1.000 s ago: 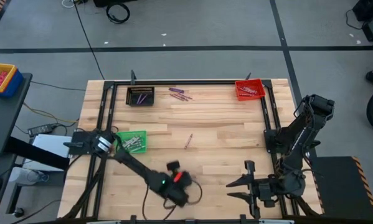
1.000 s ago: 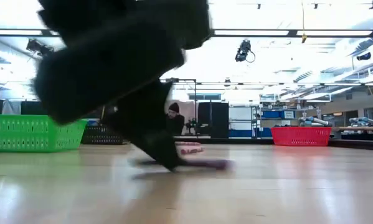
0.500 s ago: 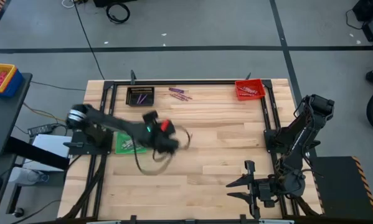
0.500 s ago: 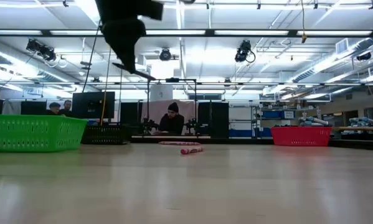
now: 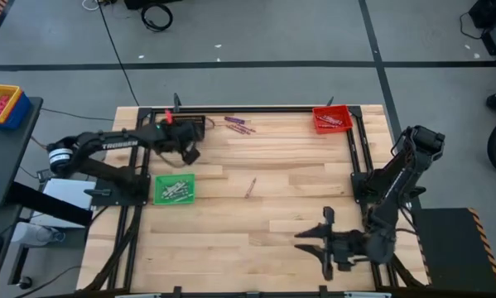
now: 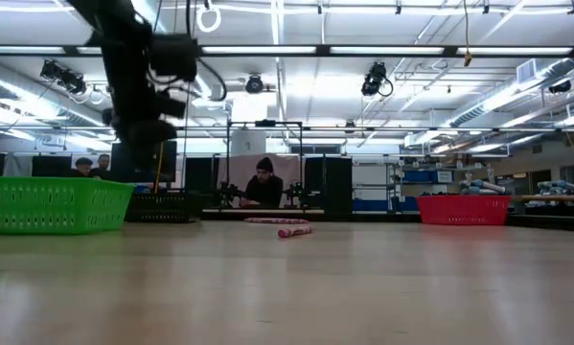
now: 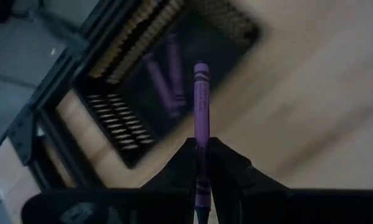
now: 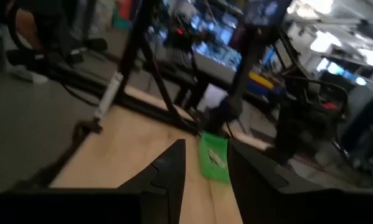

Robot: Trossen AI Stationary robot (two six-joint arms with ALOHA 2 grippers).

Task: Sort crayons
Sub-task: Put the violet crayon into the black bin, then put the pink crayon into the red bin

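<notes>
Purple crayon (image 7: 201, 99) is sitting clamped in the left gripper (image 7: 202, 158), directly above the black bin (image 7: 167, 81); left wrist view. High view: left gripper (image 5: 188, 142) is hovering at the black bin (image 5: 186, 127); right gripper (image 5: 310, 244), jaws parted and empty, is waiting well apart. Low view: loose crayons (image 6: 293, 230) are lying mid-table.

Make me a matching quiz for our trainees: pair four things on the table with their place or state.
1 green bin
2 red bin
3 black bin
4 left gripper

a far right corner
b holds a purple crayon
c below the left gripper
d left side, near the arm's base

Pairs: 1-d, 2-a, 3-c, 4-b
</notes>
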